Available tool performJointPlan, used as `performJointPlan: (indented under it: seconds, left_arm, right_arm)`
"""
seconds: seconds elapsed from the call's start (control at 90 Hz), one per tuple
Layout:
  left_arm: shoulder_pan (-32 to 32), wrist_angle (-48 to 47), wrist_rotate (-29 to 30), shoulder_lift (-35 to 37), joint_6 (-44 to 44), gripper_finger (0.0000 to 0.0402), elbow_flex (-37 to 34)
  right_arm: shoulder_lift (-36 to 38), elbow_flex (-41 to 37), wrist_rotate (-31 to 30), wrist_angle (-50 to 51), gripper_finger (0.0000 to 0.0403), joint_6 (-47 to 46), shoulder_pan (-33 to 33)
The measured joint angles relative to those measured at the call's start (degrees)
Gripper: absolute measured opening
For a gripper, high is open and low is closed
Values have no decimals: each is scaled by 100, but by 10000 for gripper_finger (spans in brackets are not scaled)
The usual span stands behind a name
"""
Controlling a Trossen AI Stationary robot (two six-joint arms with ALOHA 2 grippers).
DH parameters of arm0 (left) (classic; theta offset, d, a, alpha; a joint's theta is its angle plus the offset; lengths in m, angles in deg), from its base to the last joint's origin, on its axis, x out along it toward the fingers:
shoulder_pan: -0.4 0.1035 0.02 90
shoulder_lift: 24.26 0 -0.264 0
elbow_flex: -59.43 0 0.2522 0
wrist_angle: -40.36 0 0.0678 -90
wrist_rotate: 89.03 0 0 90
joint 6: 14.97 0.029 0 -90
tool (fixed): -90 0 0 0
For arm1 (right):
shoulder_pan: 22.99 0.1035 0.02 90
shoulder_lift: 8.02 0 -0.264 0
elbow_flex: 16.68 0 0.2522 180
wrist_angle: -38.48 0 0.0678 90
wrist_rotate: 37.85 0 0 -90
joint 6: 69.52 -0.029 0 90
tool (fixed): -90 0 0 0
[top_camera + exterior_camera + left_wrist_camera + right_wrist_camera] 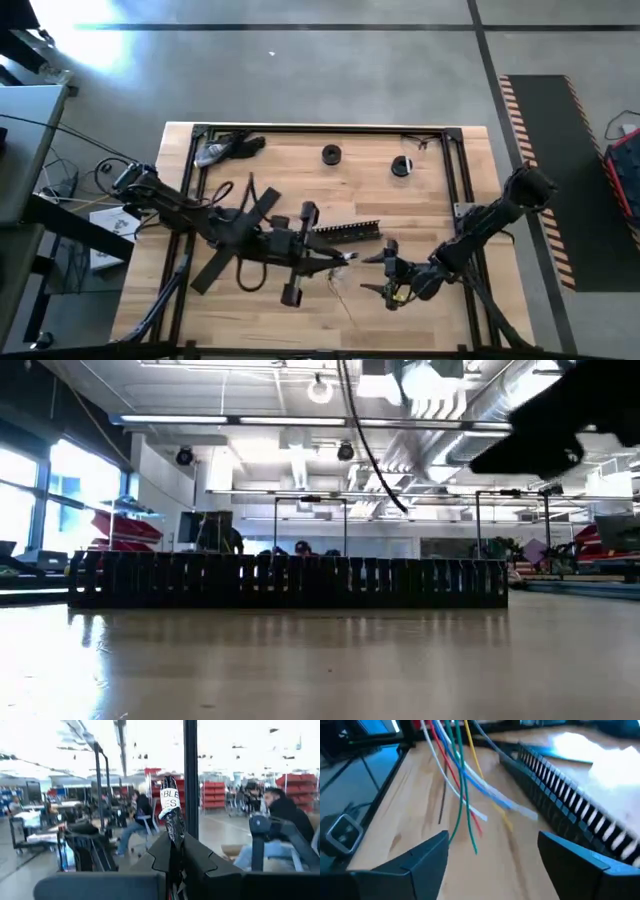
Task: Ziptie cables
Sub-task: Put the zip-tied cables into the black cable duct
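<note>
Right wrist view: right gripper point(490, 857) apart near cables point(462, 785); left gripper unclear.

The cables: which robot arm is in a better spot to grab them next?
Probably the right. The right gripper has its jaws open, with the cables' loose ends dangling just ahead. The left gripper already holds their other end.

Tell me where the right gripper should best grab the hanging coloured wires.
Probably just above the loose ends of the wires, where the strands run close together. The open right gripper faces them; closing across the strands from both sides suits their downward hang beside the slotted channel.
</note>
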Motion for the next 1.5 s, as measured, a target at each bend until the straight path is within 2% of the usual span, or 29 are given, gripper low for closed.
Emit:
performJointPlan:
  seconds: [0.133, 0.3, 0.422, 0.556, 0.856, 0.956, 1.056, 1.144, 1.289, 1.389, 1.5]
  left_arm:
    - [20, 119, -85, -9, 39, 9, -2]
    - [22, 99, -88, -9, 43, 9, -2]
    - [22, 112, -88, -9, 43, 10, -2]
    - [22, 107, -85, -9, 43, 10, -2]
    - [59, 101, -81, -9, 45, 10, -4]
    - [59, 100, -59, -9, 51, 10, -4]
    - [56, 87, 97, -6, 213, 10, -4]
    - [27, 16, 169, 32, 280, 10, -8]
    - [-58, -178, 221, 143, 296, 10, -9]
    - [-124, -285, 358, 170, 390, 10, -9]
    - [-179, -400, 559, 170, 548, 10, -9]
  right_arm:
    - [2, 220, 433, -761, 289, 1155, -250]
    - [0, 624, 1007, -905, 289, 1915, -634]
    - [0, 908, 1561, -900, 289, 1943, -963]
    - [-108, 1199, 1774, -900, 289, 2037, -1200]
    - [-888, 2109, 2618, -838, 288, 2247, -1372]
    - [-1182, 2399, 2652, -700, 274, 2245, -1372]
    - [-1415, 2646, 2939, -555, 251, 2245, -1372]
    - [-1435, 2795, 3036, 3, 233, 2245, -1372]
    - [-1061, 3050, 3031, 1980, 223, 2126, -1383]
    - [-671, 3188, 2747, 3198, 223, 1861, -1383]
    - [-187, 3134, 2308, 3982, 222, 1588, -1286]
